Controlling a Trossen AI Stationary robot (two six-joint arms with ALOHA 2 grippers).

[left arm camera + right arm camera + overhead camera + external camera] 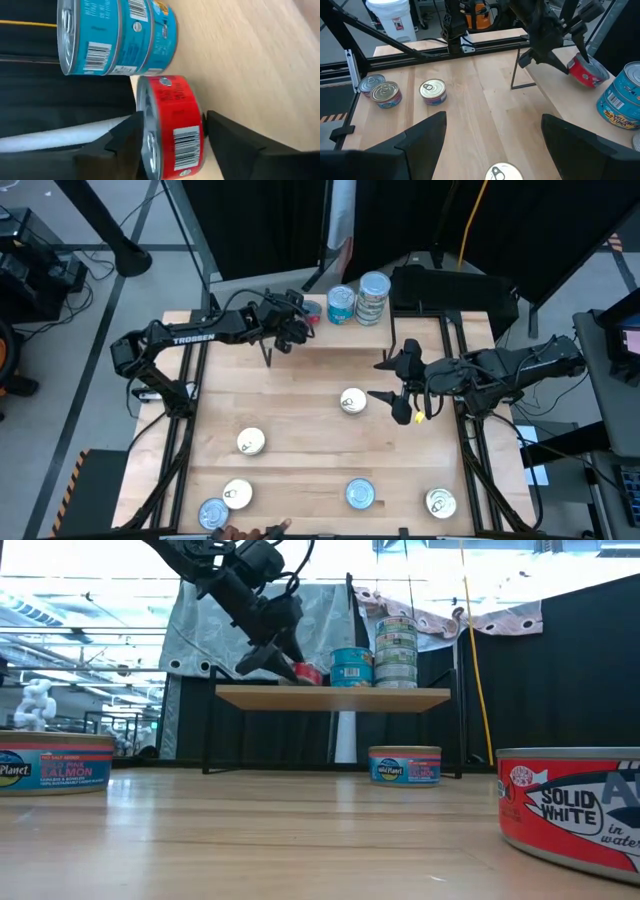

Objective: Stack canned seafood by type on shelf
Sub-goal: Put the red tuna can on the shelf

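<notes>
The shelf (340,697) stands at the table's far side. On it are a stack of three blue tins (120,37), a taller stack of pale tins (373,298) and, left of both, a single red-sided tin (175,115) tilted near the shelf's left end. My left gripper (172,117) is open at the red tin, one finger over its lid and the other beside its base. My right gripper (492,130) hovers open over the table's right middle, holding nothing. My left gripper has one finger (131,131) lying close along the red tin's lid (149,107); I cannot tell whether it touches. The other finger (225,135) stands a narrow gap away from the tin's base. The tin is tilted at the shelf.
Several loose tins lie on the table: one at mid-table (352,401), one left of centre (250,441), and others along the near edge (237,494) (360,493) (440,502). A person's hand (250,532) shows at the near edge. Black shelf legs (512,75) stand on the tabletop.
</notes>
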